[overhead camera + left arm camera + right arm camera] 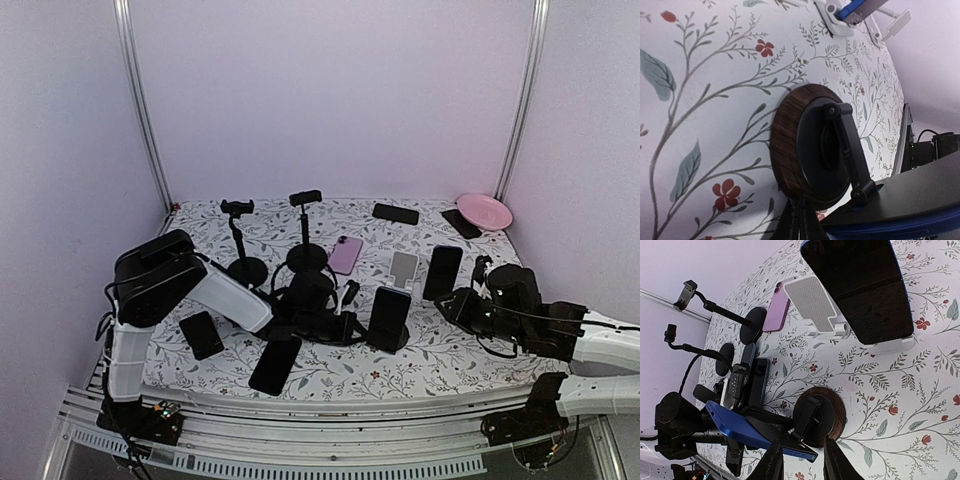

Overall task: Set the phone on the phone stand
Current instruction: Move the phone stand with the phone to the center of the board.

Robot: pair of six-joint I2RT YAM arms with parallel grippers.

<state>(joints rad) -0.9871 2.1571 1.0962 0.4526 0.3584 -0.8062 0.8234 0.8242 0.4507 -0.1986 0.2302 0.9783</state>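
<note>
Right wrist: blue phone on stand; right end effector released (left end effector clenched).

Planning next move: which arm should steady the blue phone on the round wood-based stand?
Right, probably: right pincer open, facing the blue phone on its round wood-based stand; left pincer shut.

White shells cover the left arm and right arm between bulky black joints; thin black cables trail alongside; the right gripper is matte black.
</note>
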